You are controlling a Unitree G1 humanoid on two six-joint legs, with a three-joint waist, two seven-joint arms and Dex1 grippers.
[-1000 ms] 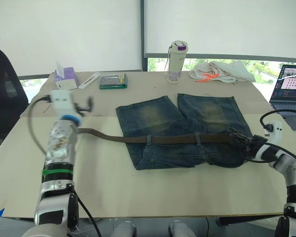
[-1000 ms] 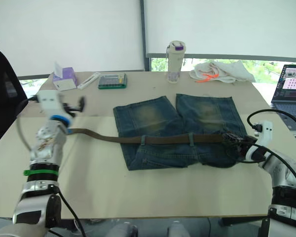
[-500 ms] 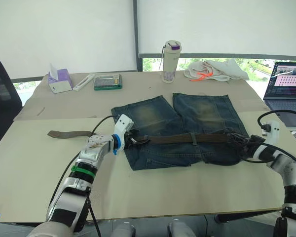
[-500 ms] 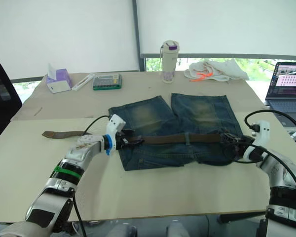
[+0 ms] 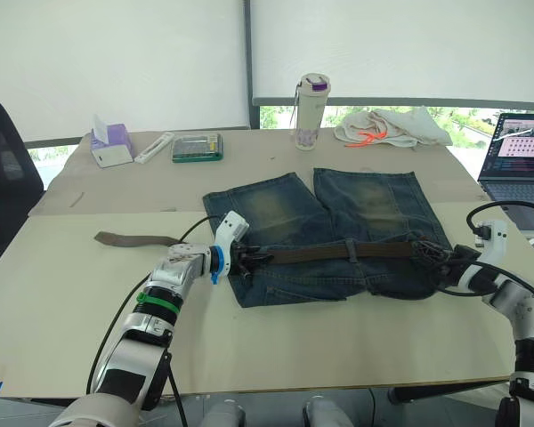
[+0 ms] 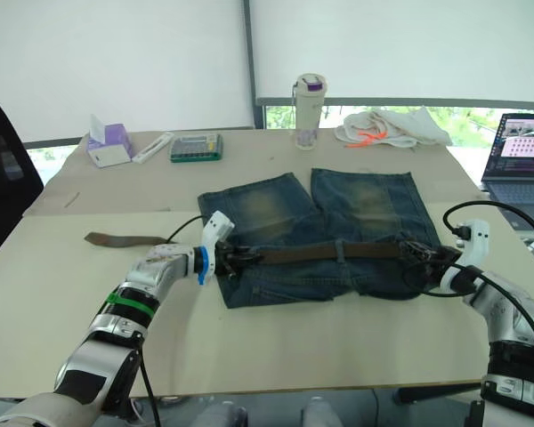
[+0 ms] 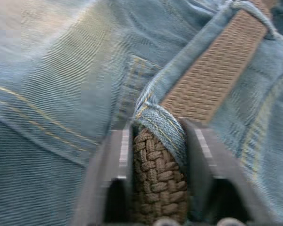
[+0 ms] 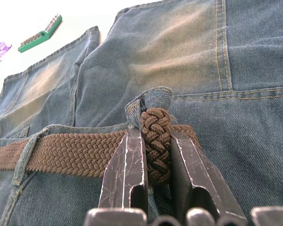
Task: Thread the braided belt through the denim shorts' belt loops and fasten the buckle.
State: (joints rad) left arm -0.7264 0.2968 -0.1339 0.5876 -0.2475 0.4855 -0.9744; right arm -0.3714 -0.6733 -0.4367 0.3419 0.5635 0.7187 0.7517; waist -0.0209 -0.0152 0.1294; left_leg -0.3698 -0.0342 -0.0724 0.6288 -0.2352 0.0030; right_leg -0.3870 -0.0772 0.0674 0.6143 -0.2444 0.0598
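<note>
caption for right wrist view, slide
Right gripper pinches the braided belt at a belt loop on the denim shorts.

1. The left claw (image 5: 249, 259), raised over the bare surface (image 5: 276, 342) well left of the garment a second ago, now lies low at the left end of the waistband of the faded blue denim shorts (image 5: 334, 233).
2. Its fingers (image 7: 114, 162) are now closing on the dark brown braided belt (image 7: 155, 181), just beside a narrow denim belt loop (image 7: 162, 126).
3. The belt's free tail (image 5: 129, 237) lies further left than a second ago, and since half a second ago it has shifted slightly toward the shorts.
</note>
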